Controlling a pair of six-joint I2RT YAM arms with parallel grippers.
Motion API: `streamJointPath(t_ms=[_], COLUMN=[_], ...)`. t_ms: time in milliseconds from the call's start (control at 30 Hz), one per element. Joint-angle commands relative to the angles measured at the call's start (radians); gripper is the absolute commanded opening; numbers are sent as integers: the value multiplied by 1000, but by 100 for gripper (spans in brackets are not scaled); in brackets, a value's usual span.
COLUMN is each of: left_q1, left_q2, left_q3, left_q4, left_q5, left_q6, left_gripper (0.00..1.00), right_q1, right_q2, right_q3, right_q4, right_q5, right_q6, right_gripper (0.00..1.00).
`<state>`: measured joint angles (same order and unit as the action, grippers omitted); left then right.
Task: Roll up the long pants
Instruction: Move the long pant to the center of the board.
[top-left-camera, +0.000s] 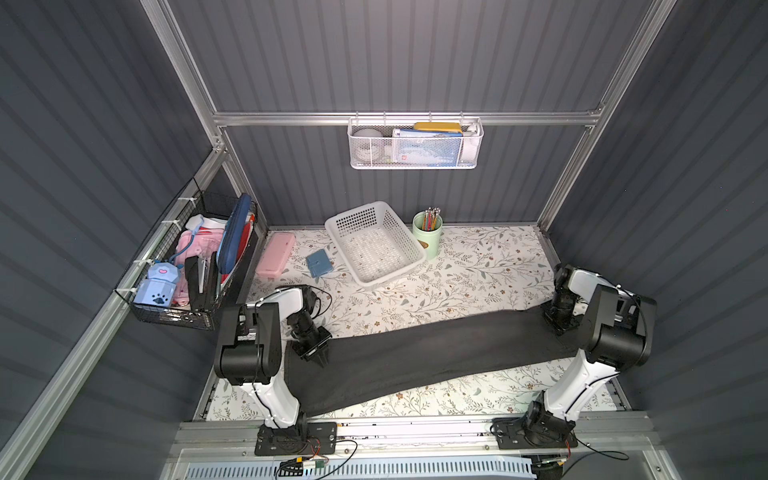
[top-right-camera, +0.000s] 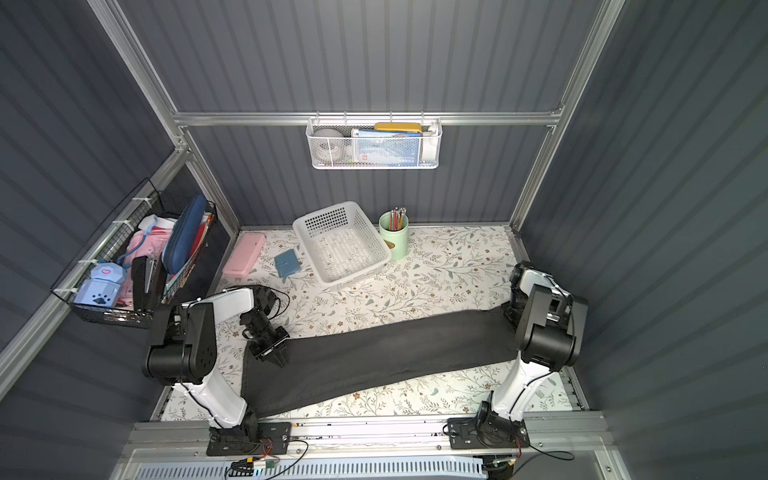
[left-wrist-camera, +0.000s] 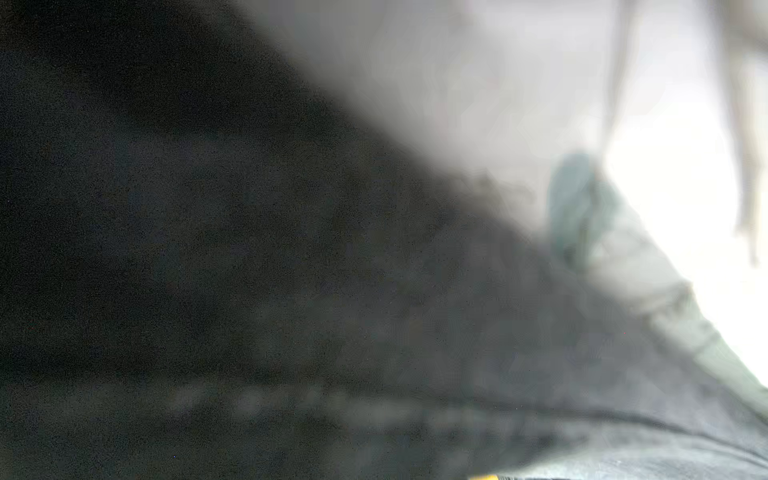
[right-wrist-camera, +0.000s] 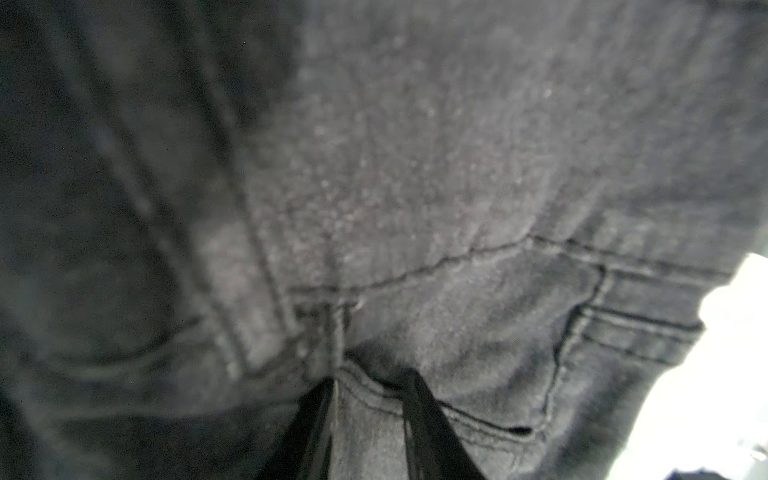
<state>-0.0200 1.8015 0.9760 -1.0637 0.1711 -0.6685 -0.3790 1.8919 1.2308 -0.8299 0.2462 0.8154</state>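
Observation:
The long pants (top-left-camera: 436, 349) (top-right-camera: 386, 353) are dark charcoal denim, folded into one long band that lies across the floral table (top-left-camera: 478, 266) from left to right. My left gripper (top-left-camera: 318, 355) (top-right-camera: 276, 353) points down onto the far edge of their left end, fingers close together on the cloth. In the left wrist view blurred dark denim (left-wrist-camera: 249, 291) fills the picture and hides the jaws. My right gripper (top-left-camera: 559, 326) (right-wrist-camera: 370, 376) is opening on a fold of denim (right-wrist-camera: 415, 166) beside a stitched pocket at the right end.
A white basket (top-left-camera: 376, 243), a green pen cup (top-left-camera: 428, 235), a pink case (top-left-camera: 275, 254) and a small blue pouch (top-left-camera: 319, 264) sit at the back of the table. A black wire basket (top-left-camera: 195, 266) hangs on the left wall, a white one (top-left-camera: 415, 143) on the back wall.

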Motion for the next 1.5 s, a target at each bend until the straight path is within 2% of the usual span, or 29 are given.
streamJointPath(t_ms=[0,133,233,333,467,567,700,833,900,967,1100,1267,1400,1467], left_q1=[52,54,69,71,69,44,-49,-155,-193,-220,-298,-448,-546,-579], left_q2=[138,152,187,180,139,66,-30,-123,-182,-236,-307,-272,-286,-297], left_q3=[17,87,117,135,156,140,156,164,135,110,115,129,113,119], left_q4=[403,390,402,415,425,426,366,269,233,216,225,342,423,467], left_q5=[-418,-448,-432,-442,-448,-398,-383,-401,-394,-381,-342,-286,-297,-286], left_q6=[-21,-25,-33,-43,-29,-1,39,58,45,30,58,119,130,175], left_gripper=[15,15,14,13,14,23,37,41,44,43,38,35,33,33], right_q1=[14,54,63,82,115,163,272,353,377,419,516,535,540,534], right_q2=[80,129,199,251,278,224,99,-21,-65,-74,-39,18,48,51], right_q3=[29,176,267,339,438,466,420,312,242,193,153,107,98,76], right_q4=[265,244,253,286,273,251,219,205,226,243,244,259,192,137], right_q5=[-82,-66,-114,-129,-148,-144,-192,-277,-364,-429,-537,-589,-549,-515], right_q6=[-59,-101,-117,-121,-207,-333,-485,-499,-483,-481,-470,-441,-442,-446], right_gripper=[44,42,42,43,47,52,57,58,54,46,34,24,20,19])
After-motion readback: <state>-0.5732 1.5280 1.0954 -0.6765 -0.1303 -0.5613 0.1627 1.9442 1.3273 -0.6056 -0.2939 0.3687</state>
